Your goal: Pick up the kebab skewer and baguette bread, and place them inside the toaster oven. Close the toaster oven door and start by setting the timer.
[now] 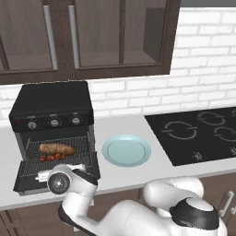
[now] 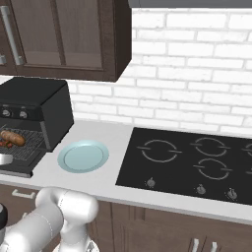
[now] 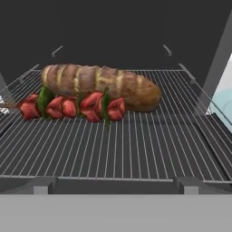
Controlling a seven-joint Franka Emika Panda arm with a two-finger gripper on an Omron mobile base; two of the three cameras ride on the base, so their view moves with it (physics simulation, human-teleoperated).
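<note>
The black toaster oven (image 1: 51, 103) (image 2: 29, 101) stands at the counter's left. Its door (image 1: 25, 182) (image 2: 19, 170) lies folded down flat. On the wire rack (image 3: 136, 145) lies the golden-brown baguette bread (image 1: 56, 149) (image 2: 13, 138) (image 3: 102, 81). The kebab skewer (image 1: 50, 157) (image 3: 74, 106), with red chunks and green bits, rests just in front of the loaf and touches it. My gripper (image 1: 59, 168) (image 3: 116, 186) hovers low over the lowered door, facing into the oven. Its tips stand wide apart with nothing between them.
A pale blue plate (image 1: 126, 150) (image 2: 83, 156) sits bare on the counter just right of the oven. Further right is the black cooktop (image 1: 198, 133) (image 2: 192, 162). Three grey knobs (image 1: 54, 122) line the oven's front. Dark wall cabinets (image 1: 83, 37) hang above.
</note>
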